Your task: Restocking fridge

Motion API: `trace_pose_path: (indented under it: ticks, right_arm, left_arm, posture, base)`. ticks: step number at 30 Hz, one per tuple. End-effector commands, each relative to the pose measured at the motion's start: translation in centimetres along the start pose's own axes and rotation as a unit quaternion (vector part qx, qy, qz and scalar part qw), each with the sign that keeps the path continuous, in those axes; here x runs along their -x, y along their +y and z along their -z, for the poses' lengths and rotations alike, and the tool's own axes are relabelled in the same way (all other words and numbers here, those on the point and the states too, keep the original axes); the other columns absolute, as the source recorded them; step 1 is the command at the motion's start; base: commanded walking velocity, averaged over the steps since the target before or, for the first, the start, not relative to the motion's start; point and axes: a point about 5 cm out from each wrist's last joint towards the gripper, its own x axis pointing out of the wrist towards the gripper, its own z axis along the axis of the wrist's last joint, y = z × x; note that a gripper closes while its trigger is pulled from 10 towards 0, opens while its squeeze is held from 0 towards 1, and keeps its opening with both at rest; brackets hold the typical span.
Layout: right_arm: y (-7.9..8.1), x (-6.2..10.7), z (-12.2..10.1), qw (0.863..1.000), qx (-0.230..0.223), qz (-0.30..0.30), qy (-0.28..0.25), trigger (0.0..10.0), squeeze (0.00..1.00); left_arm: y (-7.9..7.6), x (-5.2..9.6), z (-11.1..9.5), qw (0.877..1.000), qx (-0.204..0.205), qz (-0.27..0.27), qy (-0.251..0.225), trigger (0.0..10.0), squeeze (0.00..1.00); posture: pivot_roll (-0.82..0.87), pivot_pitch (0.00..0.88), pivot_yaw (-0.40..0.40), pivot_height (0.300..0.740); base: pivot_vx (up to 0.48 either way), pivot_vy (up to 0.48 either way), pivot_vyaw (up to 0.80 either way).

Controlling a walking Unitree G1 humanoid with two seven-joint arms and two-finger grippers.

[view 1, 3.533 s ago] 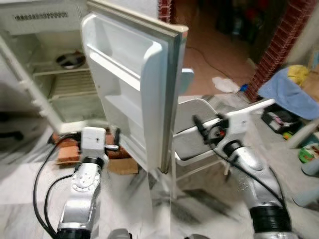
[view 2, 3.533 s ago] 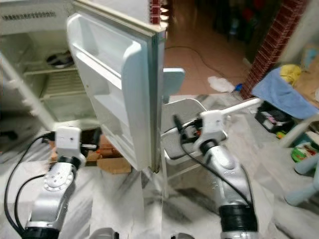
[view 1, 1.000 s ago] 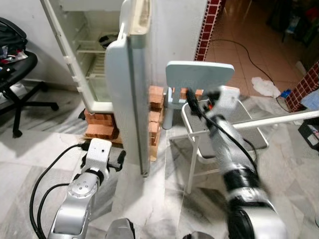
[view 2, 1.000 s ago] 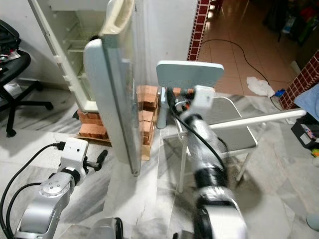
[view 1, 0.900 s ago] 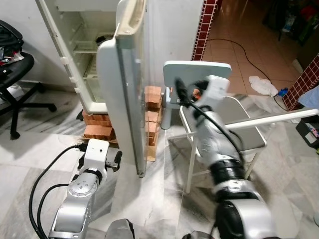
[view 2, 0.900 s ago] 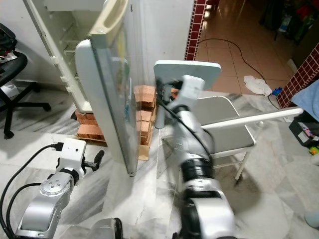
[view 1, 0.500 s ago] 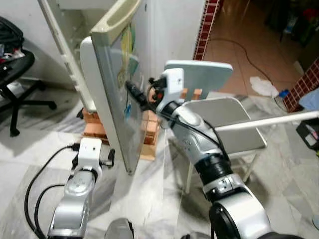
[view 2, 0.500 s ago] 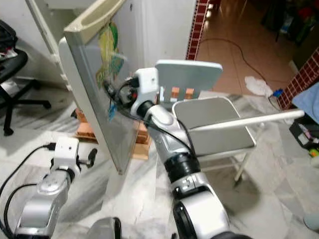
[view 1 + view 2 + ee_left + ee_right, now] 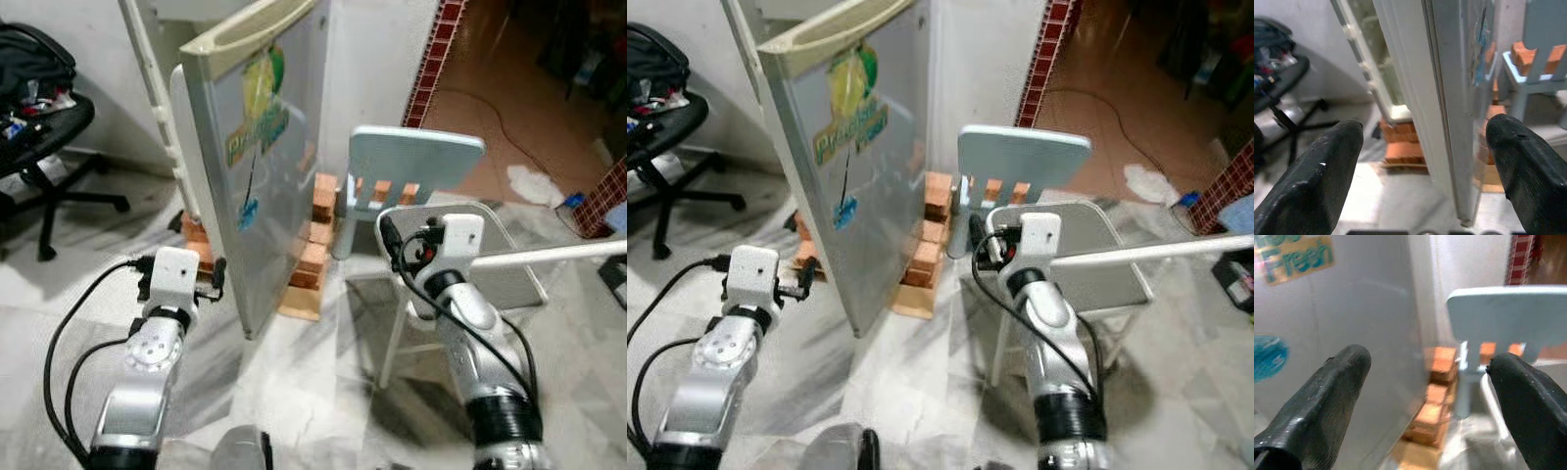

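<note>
The white fridge door point(image 9: 260, 166) stands partly shut, its outer face with a green sticker turned toward me; the fridge body point(image 9: 147, 69) shows behind its left edge. My left gripper point(image 9: 217, 277) hangs low beside the door's lower free edge. In the left wrist view it point(image 9: 1425, 142) is open, with that door edge point(image 9: 1449, 98) standing beyond the gap. My right gripper point(image 9: 388, 235) is off the door, in front of the folding chair. The right wrist view has it point(image 9: 1425, 367) open and holding nothing, facing the door's face point(image 9: 1342, 333).
Stacked bricks point(image 9: 315, 250) prop up the fridge. A light blue small chair point(image 9: 416, 162) and a grey folding chair point(image 9: 509, 279) stand right of the door, and a white bar point(image 9: 554, 253) crosses above the seat. A black office chair point(image 9: 44, 117) is far left. Marble floor lies in front.
The door has swung further toward shut. My right gripper, against the door's outer face half a second ago, has drawn back to the right near the chair. The view shifted too.
</note>
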Motion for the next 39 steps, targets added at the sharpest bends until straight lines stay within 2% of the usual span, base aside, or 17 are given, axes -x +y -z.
trace_pose_path:
  ticks: [1,8,11,15,17,19,20,22,23,25,30,39]
  right_arm:
    - [-0.5,0.9,0.1,1.0,0.011,0.018,0.004,10.0,0.0]
    - [-0.4,1.2,0.0,1.0,0.003,0.031,0.003,10.0,0.0]
    - [-0.1,0.7,-0.3,0.998,0.067,0.016,0.011,10.0,0.0]
    - [0.4,0.5,-0.8,0.998,0.064,-0.006,-0.004,10.0,0.0]
    - [0.3,0.5,-1.1,0.998,0.065,0.01,-0.012,10.0,0.0]
    - [0.5,0.5,-1.5,0.994,0.103,0.009,-0.031,10.0,0.0]
    - [0.5,0.5,-1.5,0.994,0.103,0.009,-0.031,10.0,0.0]
    - [0.7,0.7,-1.1,0.998,0.061,-0.005,-0.011,10.0,0.0]
    - [0.7,0.9,-1.1,0.999,0.032,-0.011,-0.017,10.0,0.0]
    - [0.6,1.0,-1.1,1.0,0.017,-0.006,-0.022,10.0,0.0]
    - [0.7,1.0,-1.1,1.0,0.013,-0.011,-0.019,10.0,0.0]
    - [0.2,0.6,-1.6,0.999,0.022,-0.002,-0.024,10.0,0.0]
  left_arm:
    - [-0.6,-0.2,-0.4,1.0,0.007,0.015,-0.017,10.0,0.0]
    - [-0.4,-0.3,-1.2,0.999,0.016,0.018,-0.037,10.0,0.0]
    - [-0.4,-0.2,-0.8,0.999,0.019,0.016,-0.035,10.0,0.0]
    - [-0.6,-0.1,-0.7,0.999,0.025,0.022,-0.036,10.0,0.0]
    - [-0.7,0.0,-0.8,0.999,0.028,0.023,-0.039,10.0,0.0]
    - [-0.9,0.0,-0.9,0.998,0.033,0.03,-0.045,10.0,0.0]
    - [-0.9,0.0,-0.9,0.998,0.033,0.03,-0.045,10.0,0.0]
    - [-1.0,0.0,-0.8,0.998,0.039,0.031,-0.044,10.0,0.0]
    - [-1.1,0.1,-0.7,0.998,0.046,0.033,-0.042,10.0,0.0]
    - [-1.4,0.1,-0.7,0.997,0.054,0.042,-0.04,10.0,0.0]
    - [-1.6,0.1,-0.8,0.996,0.059,0.048,-0.036,10.0,0.0]
    - [-1.0,-0.4,-1.8,0.996,0.056,0.039,-0.061,10.0,0.0]
  posture:
    - [0.07,0.038,0.026,0.74]
    - [0.08,0.035,0.025,0.74]
    - [0.08,0.034,0.025,0.74]
    - [0.07,0.036,0.021,0.74]
    - [0.07,0.037,0.019,0.74]
    - [0.07,0.037,0.016,0.74]
    - [0.07,0.037,0.016,0.74]
    - [0.07,0.039,0.012,0.74]
    - [0.07,0.041,0.012,0.74]
    - [0.07,0.04,0.013,0.74]
    - [0.07,0.041,0.014,0.74]
    - [0.07,0.052,0.013,0.74]
  base:
    - [0.0,0.48,0.0]
    - [0.0,0.48,0.0]
    - [0.0,0.48,0.0]
    - [0.0,0.48,0.0]
    - [0.0,0.48,0.0]
    - [0.0,0.48,0.0]
    - [0.0,0.48,0.0]
    - [0.0,0.48,0.0]
    - [0.0,0.48,0.0]
    - [0.0,0.48,0.0]
    - [0.0,0.48,0.0]
    - [0.0,0.48,-0.77]
